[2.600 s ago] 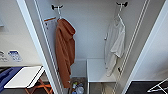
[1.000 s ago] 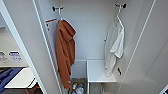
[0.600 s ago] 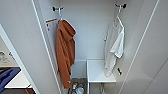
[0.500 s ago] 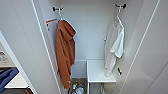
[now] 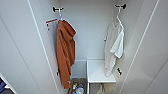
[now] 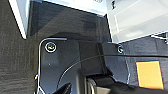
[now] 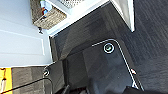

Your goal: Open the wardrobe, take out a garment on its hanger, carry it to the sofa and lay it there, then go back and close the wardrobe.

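The wardrobe [image 5: 85, 37] stands open in front of me, its two white doors swung out to either side. Inside on the right, the garment [image 5: 113, 47], a white short-sleeved shirt, hangs on its thin white hanger [image 5: 118, 19] from a black hook [image 5: 120, 6]. A longer rust-orange hooded garment [image 5: 65, 52] hangs on the left from another black hook [image 5: 57, 9]. Both wrist views look down on dark carpet [image 6: 15, 62] and my own base.
A white shelf block [image 5: 100, 72] sits low in the wardrobe under the shirt. Beside it stands a woven basket [image 5: 77, 87] of small items, which is also in the right wrist view [image 7: 47, 17]. The left door [image 5: 20, 50] and the right door [image 5: 150, 50] flank the opening closely.
The left door has swung inward, so most of the room at the lower left is hidden. Both hanging garments have stayed in place.
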Available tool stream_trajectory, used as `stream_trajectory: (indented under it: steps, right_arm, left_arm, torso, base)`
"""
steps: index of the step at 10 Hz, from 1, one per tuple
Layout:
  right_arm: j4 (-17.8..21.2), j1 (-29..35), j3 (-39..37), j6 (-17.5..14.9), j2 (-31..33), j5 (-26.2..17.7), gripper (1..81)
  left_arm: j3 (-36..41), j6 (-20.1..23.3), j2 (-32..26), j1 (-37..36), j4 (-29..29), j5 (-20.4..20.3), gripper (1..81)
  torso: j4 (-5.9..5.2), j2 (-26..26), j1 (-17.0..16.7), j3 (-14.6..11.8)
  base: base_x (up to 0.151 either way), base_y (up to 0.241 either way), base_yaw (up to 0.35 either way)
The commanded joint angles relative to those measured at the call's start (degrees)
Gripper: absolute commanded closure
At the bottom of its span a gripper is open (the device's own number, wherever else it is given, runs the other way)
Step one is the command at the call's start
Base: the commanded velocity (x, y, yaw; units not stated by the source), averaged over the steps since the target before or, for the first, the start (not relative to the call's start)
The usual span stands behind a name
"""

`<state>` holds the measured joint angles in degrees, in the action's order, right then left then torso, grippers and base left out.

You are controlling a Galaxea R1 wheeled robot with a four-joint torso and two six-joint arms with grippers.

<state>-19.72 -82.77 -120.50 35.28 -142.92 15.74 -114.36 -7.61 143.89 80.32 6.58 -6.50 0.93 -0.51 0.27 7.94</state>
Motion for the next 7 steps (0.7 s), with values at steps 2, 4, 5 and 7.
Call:
stream_trajectory:
  steps: [2, 4, 5, 7]
  right_arm:
    - [-7.51, -5.69, -9.02, 0.05, -6.86, -3.96, 1.0]
    - [-8.49, -7.98, -15.51, 0.05, -12.83, -4.22, 1.0]
    - [-8.49, -8.77, -18.79, 0.14, -15.49, -4.31, 1.0]
    - [-7.79, -9.74, -25.47, 0.49, -19.80, -4.31, 1.0]
  left_arm:
    - [-7.35, 0.22, 5.18, 2.16, 0.63, 8.59, 1.0]
    - [-13.93, 0.22, 9.39, 2.43, -0.17, 15.52, 1.0]
    - [-17.48, 0.14, 11.52, 2.78, -0.87, 18.19, 1.0]
    - [-22.14, 0.14, 14.51, 3.84, -3.95, 18.45, 1.0]
  torso:
    - [0.00, -0.02, 0.00, 0.00]
    - [0.00, -0.02, -0.02, -0.02]
    - [0.00, -0.05, -0.04, -0.02]
    - [0.00, -0.09, -0.11, -0.04]
  base:
    - [0.000, 0.000, 0.000]
    - [0.000, 0.000, 0.000]
    - [0.000, 0.000, 0.000]
    - [0.000, 0.000, 0.000]
